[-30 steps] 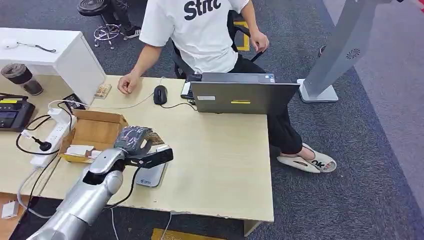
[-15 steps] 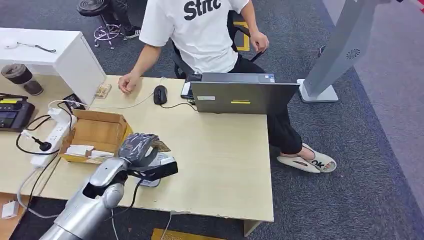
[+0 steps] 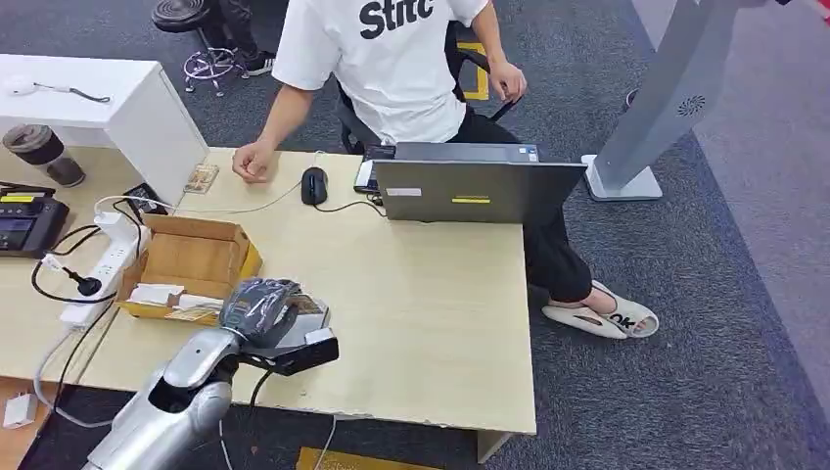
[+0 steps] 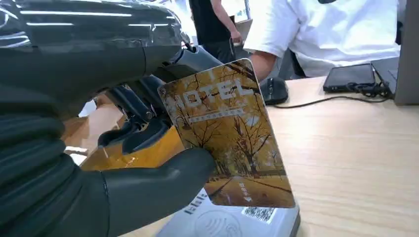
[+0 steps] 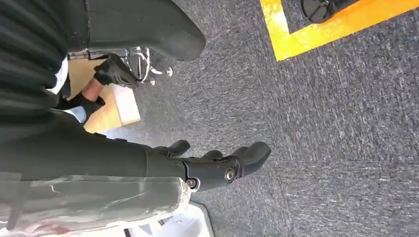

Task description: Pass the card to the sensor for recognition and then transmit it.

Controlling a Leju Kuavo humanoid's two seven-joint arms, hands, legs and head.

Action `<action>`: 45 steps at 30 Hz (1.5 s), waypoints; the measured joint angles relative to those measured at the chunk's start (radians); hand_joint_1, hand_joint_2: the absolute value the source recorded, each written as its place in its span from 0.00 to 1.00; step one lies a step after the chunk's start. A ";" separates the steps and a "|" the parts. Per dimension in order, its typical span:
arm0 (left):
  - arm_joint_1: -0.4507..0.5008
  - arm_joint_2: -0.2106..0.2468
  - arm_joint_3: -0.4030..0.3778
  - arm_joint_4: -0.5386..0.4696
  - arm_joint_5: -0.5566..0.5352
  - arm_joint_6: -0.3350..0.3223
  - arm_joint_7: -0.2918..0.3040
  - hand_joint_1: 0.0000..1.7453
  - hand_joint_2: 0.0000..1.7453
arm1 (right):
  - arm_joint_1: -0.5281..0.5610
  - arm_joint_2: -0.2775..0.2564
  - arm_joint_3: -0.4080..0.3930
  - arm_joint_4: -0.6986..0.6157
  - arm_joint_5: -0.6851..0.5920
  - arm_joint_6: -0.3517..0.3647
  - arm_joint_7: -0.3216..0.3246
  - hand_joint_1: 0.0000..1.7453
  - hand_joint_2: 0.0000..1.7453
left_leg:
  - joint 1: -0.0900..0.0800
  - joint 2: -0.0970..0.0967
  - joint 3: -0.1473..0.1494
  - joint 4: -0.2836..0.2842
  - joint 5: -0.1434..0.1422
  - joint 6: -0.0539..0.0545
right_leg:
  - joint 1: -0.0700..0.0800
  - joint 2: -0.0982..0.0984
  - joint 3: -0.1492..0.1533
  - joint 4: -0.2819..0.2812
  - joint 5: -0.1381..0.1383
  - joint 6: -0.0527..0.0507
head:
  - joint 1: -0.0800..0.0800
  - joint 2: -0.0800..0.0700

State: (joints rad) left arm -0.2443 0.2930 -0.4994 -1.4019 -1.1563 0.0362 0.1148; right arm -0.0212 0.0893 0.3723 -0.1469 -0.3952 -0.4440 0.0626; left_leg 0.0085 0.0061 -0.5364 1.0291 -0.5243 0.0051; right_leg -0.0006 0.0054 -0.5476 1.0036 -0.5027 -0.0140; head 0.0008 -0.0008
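My left hand (image 3: 258,307) hovers over the front left part of the desk and holds a golden hotel card (image 4: 230,133), pinched between the thumb (image 4: 158,183) and the darker fingers behind it. The card (image 3: 307,305) stands tilted, its lower edge just above or touching the grey flat sensor (image 4: 232,223); I cannot tell which. In the head view the sensor (image 3: 317,319) is mostly hidden under the hand. My right hand (image 5: 217,168) hangs beside my body over grey carpet, fingers loosely apart and holding nothing.
An open cardboard box (image 3: 191,257) sits just left of my hand, with a power strip (image 3: 106,262) and cables beyond it. A person in a white shirt (image 3: 391,59) sits across the desk (image 3: 431,323) behind a laptop (image 3: 475,188), with a mouse (image 3: 313,184) near their hand (image 3: 252,163).
My left hand has drawn back toward the desk's front edge and lowered, bringing the card down over the sensor, which it now mostly covers.
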 joint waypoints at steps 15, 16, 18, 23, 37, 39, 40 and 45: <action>0.015 0.002 0.000 0.037 -0.058 0.003 0.038 1.00 1.00 | -0.001 0.002 0.000 0.002 -0.001 -0.003 0.008 0.00 1.00 | 0.000 0.000 0.000 0.000 0.000 0.000 | 0.000 0.000 0.000 0.000 0.000 0.000 | 0.000 0.000; 0.014 0.000 0.000 0.044 -0.061 0.004 0.040 1.00 1.00 | -0.001 0.002 0.000 0.002 -0.001 -0.003 0.010 0.00 1.00 | 0.000 0.000 0.000 0.000 0.000 0.000 | 0.000 0.000 0.000 0.000 0.000 0.000 | 0.000 0.000; 0.011 -0.005 0.000 0.059 -0.064 0.008 0.040 1.00 1.00 | -0.001 0.002 0.001 0.002 0.000 -0.003 0.014 0.00 1.00 | 0.000 0.000 0.001 0.000 0.000 0.000 | 0.000 0.000 0.001 0.000 0.000 0.000 | 0.000 0.000; -0.001 -0.016 0.000 0.086 -0.066 0.010 0.040 1.00 1.00 | -0.001 0.002 0.002 0.002 0.000 -0.003 0.017 0.00 1.00 | 0.000 -0.001 0.002 0.000 0.000 0.000 | 0.000 -0.002 0.003 0.000 0.000 0.000 | 0.000 0.000; -0.026 -0.036 0.003 0.139 -0.084 0.044 0.041 1.00 1.00 | -0.001 0.002 0.018 0.002 0.000 -0.006 0.024 0.00 1.00 | 0.000 -0.001 0.006 0.000 0.000 0.000 | 0.000 -0.002 0.007 0.000 0.000 0.000 | 0.000 0.000; -0.036 -0.038 0.009 0.151 -0.084 0.049 0.043 1.00 1.00 | -0.001 0.002 0.026 0.002 0.003 -0.006 0.027 0.00 1.00 | 0.000 -0.001 0.006 0.000 0.000 0.000 | 0.000 -0.002 0.007 0.000 0.000 0.000 | 0.000 0.000; -0.041 -0.039 0.013 0.156 -0.084 0.053 0.044 1.00 1.00 | -0.001 0.002 0.027 0.002 0.006 -0.006 0.028 0.00 1.00 | 0.000 -0.001 0.006 0.000 0.000 0.000 | 0.000 -0.002 0.007 0.000 0.000 0.000 | 0.000 0.000; -0.073 -0.038 0.043 0.175 -0.079 0.063 0.045 1.00 1.00 | -0.001 0.002 0.045 0.002 0.013 -0.006 0.035 0.00 1.00 | 0.000 -0.001 0.005 0.000 0.000 0.000 | 0.000 -0.001 0.006 0.000 0.000 0.000 | 0.000 0.000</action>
State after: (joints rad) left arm -0.3176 0.2548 -0.4562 -1.2272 -1.2356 0.0996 0.1598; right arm -0.0223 0.0912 0.4177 -0.1450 -0.3818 -0.4501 0.0973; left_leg 0.0087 0.0055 -0.5310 1.0290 -0.5238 0.0048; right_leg -0.0004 0.0039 -0.5419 1.0037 -0.5025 -0.0142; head 0.0008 -0.0008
